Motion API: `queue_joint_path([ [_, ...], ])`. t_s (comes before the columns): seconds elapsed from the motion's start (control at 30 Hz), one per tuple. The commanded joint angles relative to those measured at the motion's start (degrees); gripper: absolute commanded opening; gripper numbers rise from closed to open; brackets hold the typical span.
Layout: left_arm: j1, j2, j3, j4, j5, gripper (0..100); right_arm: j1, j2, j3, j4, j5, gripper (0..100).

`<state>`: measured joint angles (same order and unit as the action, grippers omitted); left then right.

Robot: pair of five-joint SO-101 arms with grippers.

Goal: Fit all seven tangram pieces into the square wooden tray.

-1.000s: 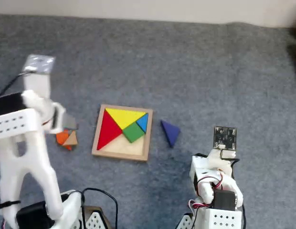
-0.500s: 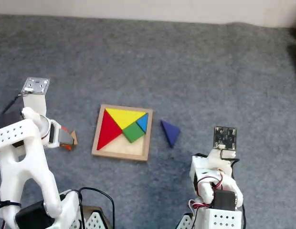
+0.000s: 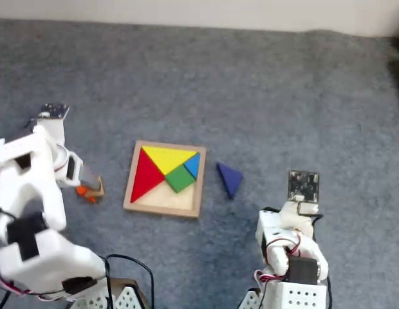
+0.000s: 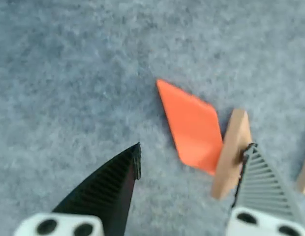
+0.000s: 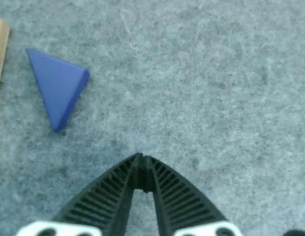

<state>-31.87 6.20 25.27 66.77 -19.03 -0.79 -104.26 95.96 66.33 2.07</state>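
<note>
The left jaws stand apart astride the orange piece, one tip touching the tan piece beside it, likely to grasp one for the tray nearby, which holds four pieces, while the right jaws sit together near the blue triangle.

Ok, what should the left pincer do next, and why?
Probably close the left pincer on the orange piece: its jaws stand open with that piece lying between the fingertips, outside the tray. The tan piece beside it may get caught too.
</note>
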Motion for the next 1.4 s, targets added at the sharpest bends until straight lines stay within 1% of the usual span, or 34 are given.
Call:
queue_joint_path([
  [0.0,3.6,4.8,-5.7,-0.2,0.9,31,0.7,-1.0,8.5,-1.3,0.4,0.9],
  [0.2,10.9,5.6,-5.5,0.4,0.7,21,0.7,-1.0,8.5,-1.3,0.4,0.9],
  [0.4,16.6,5.4,-6.1,4.9,1.1,15,0.7,-1.0,8.5,-1.3,0.4,0.9],
  [0.53,18.9,5.3,-6.1,5.5,1.1,12,0.7,-1.0,8.5,-1.3,0.4,0.9],
  [0.7,19.8,2.9,-5.9,5.6,3.9,12,0.7,-1.0,8.5,-1.3,0.4,0.9],
  [0.8,21.1,-2.7,-5.8,9.0,4.1,12,0.7,-1.0,8.5,-1.3,0.4,0.9],
  [0.93,24.9,-11.8,-5.5,14.6,4.2,12,0.7,-1.0,8.5,-1.3,0.4,0.9],
  [1.07,28.5,-18.7,-5.3,18.1,4.3,12,0.7,-1.0,8.5,-1.3,0.4,0.9],
  [1.23,33.7,-20.4,-2.2,18.4,4.7,12,0.7,-1.0,8.5,-1.3,0.4,0.9],
  [1.37,38.4,-20.4,0.8,16.7,8.6,12,0.7,-1.0,8.5,-1.3,0.4,0.9],
])
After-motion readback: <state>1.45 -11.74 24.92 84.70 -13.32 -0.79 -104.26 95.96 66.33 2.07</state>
